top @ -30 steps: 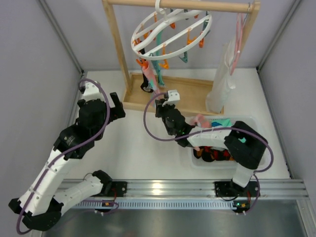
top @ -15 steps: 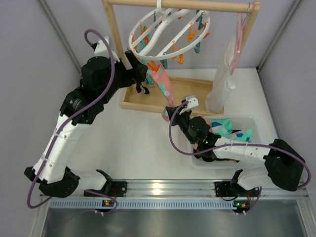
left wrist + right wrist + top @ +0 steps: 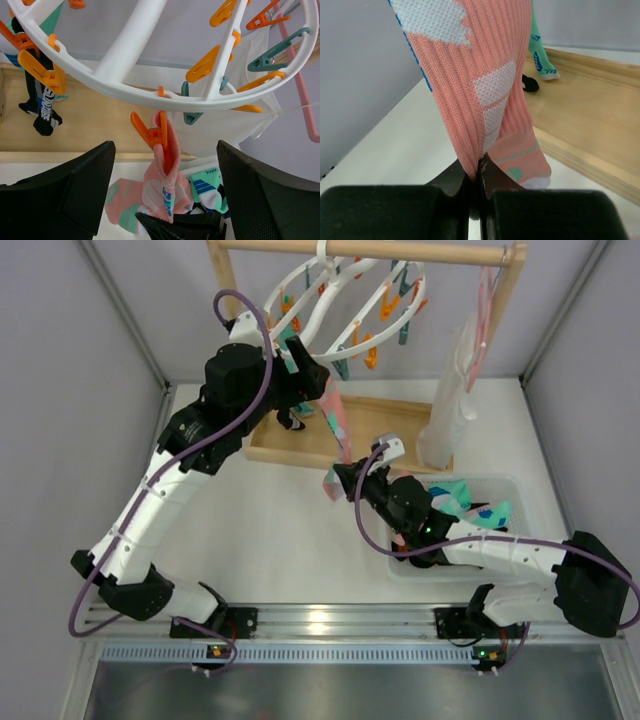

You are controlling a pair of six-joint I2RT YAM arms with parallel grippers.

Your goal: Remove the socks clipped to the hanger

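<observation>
Two arms stood at the near edge of the bench (image 3: 260, 540). Nearest on the right lay one pale bin (image 3: 512, 490), with mint patterned socks (image 3: 462, 498) inside; how many could not be counted, since the right arm lay across the bin.

Just past the bin's left corner, the right end effector (image 3: 476, 170) was clamped tight on one salmon sock (image 3: 485, 90), its two fingers pinching the ribbed fabric low down, above the bench. The sock's foot end, with a mint patch, trailed beside the fingers.

Farther back and higher, the left end effector (image 3: 165, 145) was spread wide and gripped nothing. Its two black fingers (image 3: 65, 195) stood on either side of the same sock's cuff without touching it. One orange clothespin (image 3: 149, 134) held that cuff to the rim of the single round white hanger (image 3: 125, 45), which hung tilted.

Three socks could be counted on the hanger: the salmon one, one black sock (image 3: 44, 102) with white marks under another orange pin, and one mint sock (image 3: 538, 52) hanging near it, only partly seen. The remaining pins, orange outnumbering teal, were too crowded for an exact count.

The hanger hung from one wooden rack (image 3: 230, 310). At the rack's right end hung one long white garment (image 3: 448, 420) and one thin pink clothes hanger (image 3: 486, 310).
</observation>
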